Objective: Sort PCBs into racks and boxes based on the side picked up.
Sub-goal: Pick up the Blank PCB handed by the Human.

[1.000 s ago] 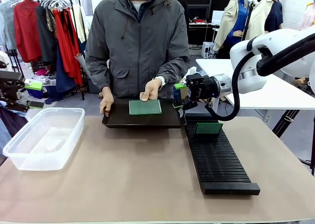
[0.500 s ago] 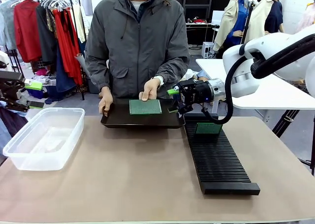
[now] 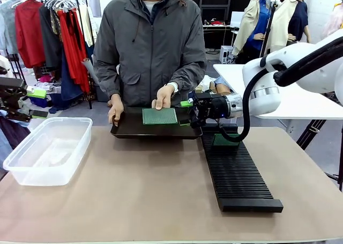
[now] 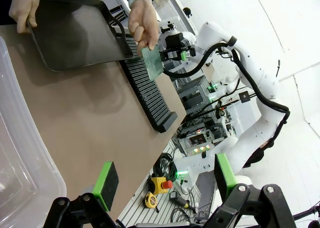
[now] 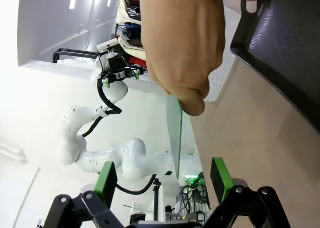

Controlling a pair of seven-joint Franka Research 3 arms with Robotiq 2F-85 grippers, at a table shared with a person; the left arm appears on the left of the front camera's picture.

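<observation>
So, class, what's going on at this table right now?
A person steadies a black tray with one hand and holds a green PCB up over it with the other hand. The robot's right hand sits open beside that board, not yet gripping it. Another PCB stands at the far end of the black rack. The robot's left hand hangs open near the clear box.

The person's hand point(image 5: 182, 42) holds a PCB point(image 5: 174, 138) edge-on.
</observation>
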